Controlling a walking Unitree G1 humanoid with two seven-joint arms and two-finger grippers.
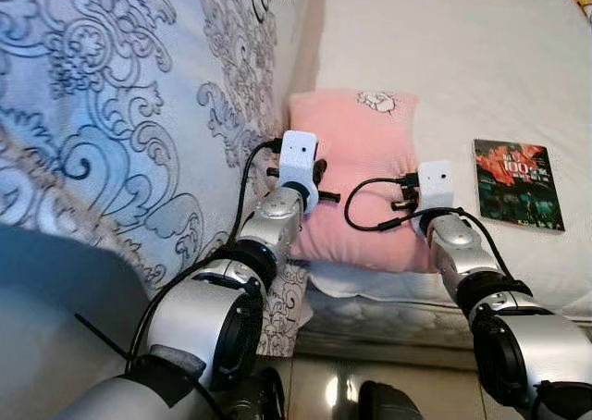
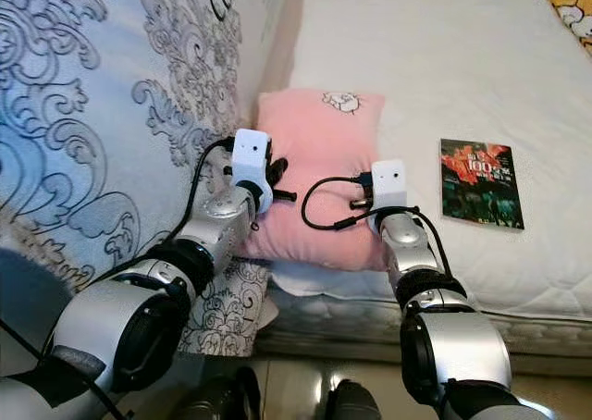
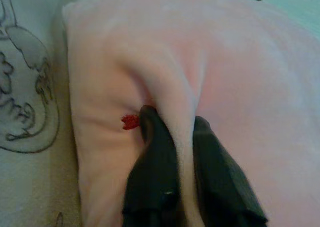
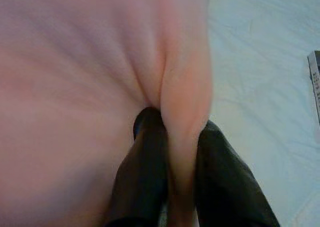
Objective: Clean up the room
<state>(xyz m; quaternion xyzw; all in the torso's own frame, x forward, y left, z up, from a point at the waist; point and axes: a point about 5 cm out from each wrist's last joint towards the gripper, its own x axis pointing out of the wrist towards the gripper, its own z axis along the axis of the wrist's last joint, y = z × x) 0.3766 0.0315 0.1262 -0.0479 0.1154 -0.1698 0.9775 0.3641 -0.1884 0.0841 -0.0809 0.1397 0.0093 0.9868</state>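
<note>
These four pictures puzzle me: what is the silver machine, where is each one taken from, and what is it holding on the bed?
The silver tubes are the two arms of a humanoid robot. The two wide pictures come from a camera pair on its head, looking down, so they show one scene. The two close pictures come from small cameras on its wrists, looking along each hand's two black fingers.

On the white bed lies a pink pillow, next to a patterned quilt. A book lies flat on the bed, to the robot's right of the pillow and apart from it.

The left hand has pinched a fold of the pillow between its fingers, and the right hand has pinched another fold. So both hands grip the same pillow.
</note>
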